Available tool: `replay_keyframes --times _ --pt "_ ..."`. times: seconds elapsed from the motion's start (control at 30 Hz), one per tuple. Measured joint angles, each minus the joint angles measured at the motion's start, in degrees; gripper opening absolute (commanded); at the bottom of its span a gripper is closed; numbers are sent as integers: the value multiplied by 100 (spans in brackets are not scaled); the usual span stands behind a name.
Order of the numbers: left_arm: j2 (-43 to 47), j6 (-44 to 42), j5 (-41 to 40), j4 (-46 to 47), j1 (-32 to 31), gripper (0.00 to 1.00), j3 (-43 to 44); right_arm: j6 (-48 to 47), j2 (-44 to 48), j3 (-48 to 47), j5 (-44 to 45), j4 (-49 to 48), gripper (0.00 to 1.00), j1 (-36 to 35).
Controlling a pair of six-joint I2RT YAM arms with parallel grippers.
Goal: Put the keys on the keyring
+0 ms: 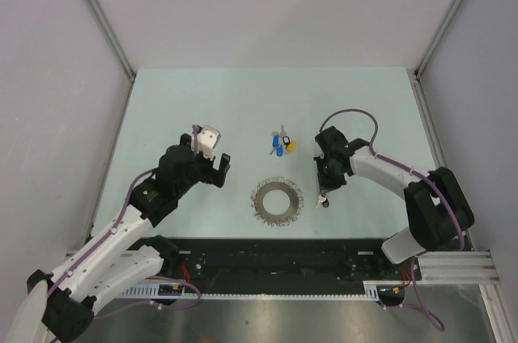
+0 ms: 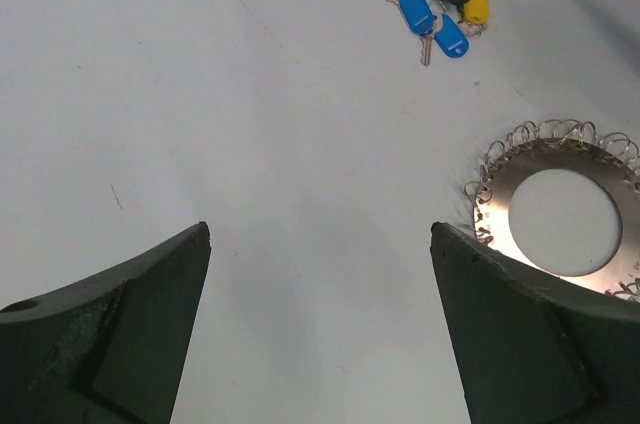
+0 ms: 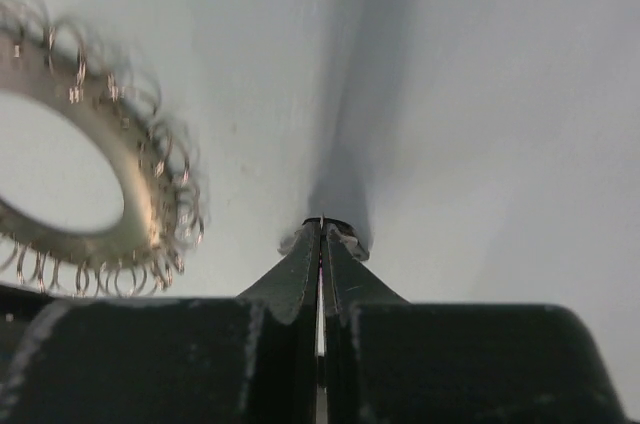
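Those keys (image 2: 436, 12) look light, slippery — pinch a plastic head. Your left fingers (image 2: 110, 329) are spread, right fingers (image 3: 290, 289) pressed together.

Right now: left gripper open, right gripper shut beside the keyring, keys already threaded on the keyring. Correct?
Wrong on the keys. Most keys lie loose on the table, clear of the keyring and on its far side, and one is at the right gripper's fingertips, as the top external view shows. The rest stands: left gripper open, right gripper shut beside the keyring.
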State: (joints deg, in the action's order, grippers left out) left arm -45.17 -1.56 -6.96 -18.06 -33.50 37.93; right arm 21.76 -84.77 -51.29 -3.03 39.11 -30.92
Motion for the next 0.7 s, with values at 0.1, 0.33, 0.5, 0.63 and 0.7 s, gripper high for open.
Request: replay_keyframes --times 0.1,0.33,0.5,0.63,0.7 --pt "94 -4 -160 4 2 96 -26 -240 -490 -267 85 -243 0 173" --pt "142 -46 -332 0 4 96 -68 -662 -1147 -584 168 -767 0 297" --pt "142 -48 -385 0 4 97 -68 -852 -1211 -629 278 -1047 5 289" --pt "142 -46 -448 0 4 97 -68 -970 -1215 -627 503 -1141 24 181" --pt "142 -44 -470 0 9 98 -68 -1023 -1213 -627 621 -1145 31 92"
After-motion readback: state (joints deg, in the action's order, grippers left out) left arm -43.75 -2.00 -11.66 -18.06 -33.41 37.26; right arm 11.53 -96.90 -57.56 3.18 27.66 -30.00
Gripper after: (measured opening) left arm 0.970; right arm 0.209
